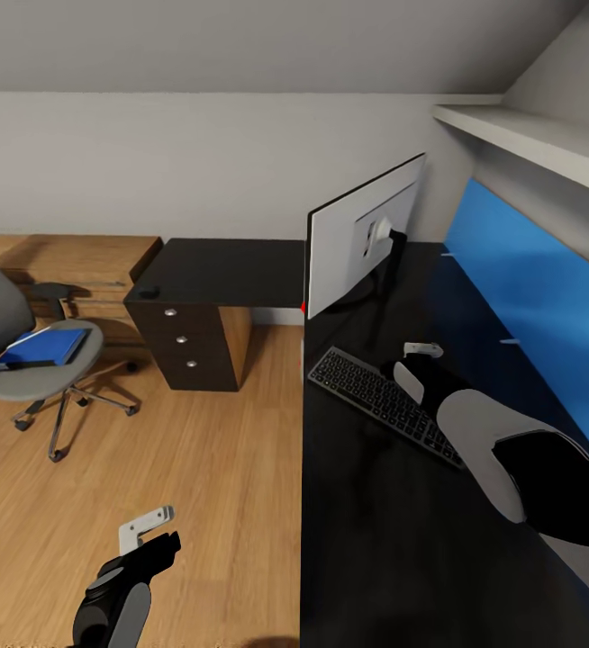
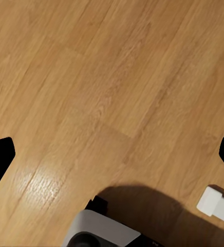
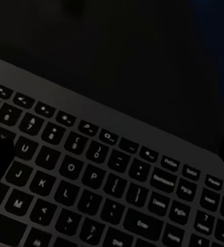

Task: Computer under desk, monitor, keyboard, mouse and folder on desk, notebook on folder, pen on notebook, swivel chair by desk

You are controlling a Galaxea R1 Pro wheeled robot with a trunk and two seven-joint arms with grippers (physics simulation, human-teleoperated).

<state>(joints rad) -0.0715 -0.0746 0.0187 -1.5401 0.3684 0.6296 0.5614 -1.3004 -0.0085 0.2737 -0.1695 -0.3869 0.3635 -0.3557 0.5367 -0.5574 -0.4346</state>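
Head view: the keyboard (image 1: pixel 386 403) lies flat on the glossy black desk (image 1: pixel 366 540), in front of the monitor (image 1: pixel 364 236), apparently already in its place there. The right gripper (image 1: pixel 422 349) hangs above the keyboard's far edge; whether its jaws are open cannot be told. The left gripper (image 1: pixel 147 528) hovers over the wood-plank floor (image 2: pixel 112 92), jaws parted and empty. The bright blue folder (image 1: pixel 46 346), with a dark notebook (image 1: pixel 24 364) at its front edge, waits on the padded grey chair (image 1: pixel 38 360). A small rounded mouse (image 1: pixel 148 292) sits on the desk's far wing.
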